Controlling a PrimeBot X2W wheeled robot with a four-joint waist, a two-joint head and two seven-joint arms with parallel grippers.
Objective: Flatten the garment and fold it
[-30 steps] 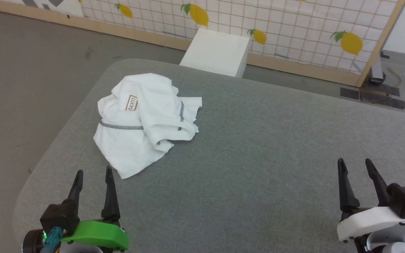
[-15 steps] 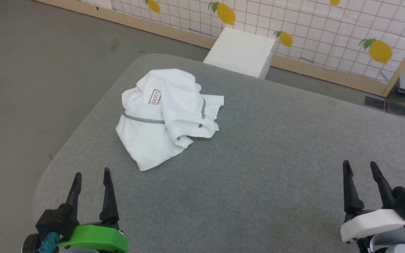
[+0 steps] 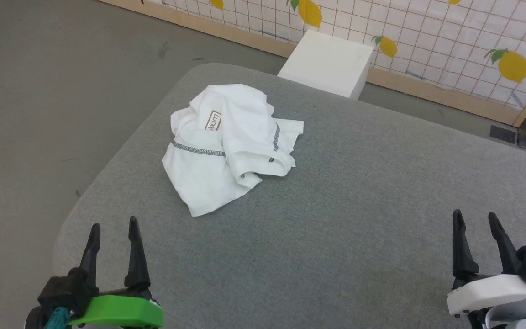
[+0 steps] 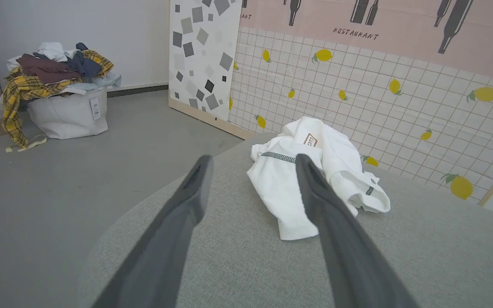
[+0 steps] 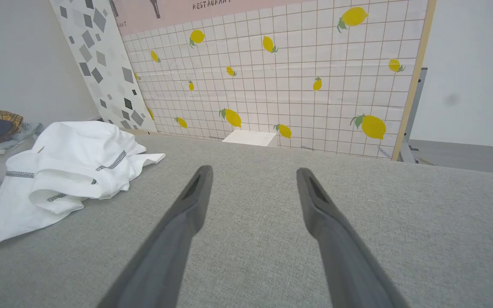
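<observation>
Pre-grasp: garment (image 3: pixel 226 146) lies crumpled far-left on the grey surface (image 3: pixel 359 228), untouched; left gripper (image 3: pixel 113 223) and right gripper (image 3: pixel 474 214) hover near-side, jaws spread (both empty); next likely needs reaching an edge to pull flat

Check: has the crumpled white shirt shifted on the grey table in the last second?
No. The crumpled white fabric shirt sits unchanged against the rigid white box and grey fabric table corner; the camera turned.

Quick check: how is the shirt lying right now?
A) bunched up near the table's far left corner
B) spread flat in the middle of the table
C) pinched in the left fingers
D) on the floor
A: the shirt lies crumpled near the far left corner of the table, untouched.
</observation>
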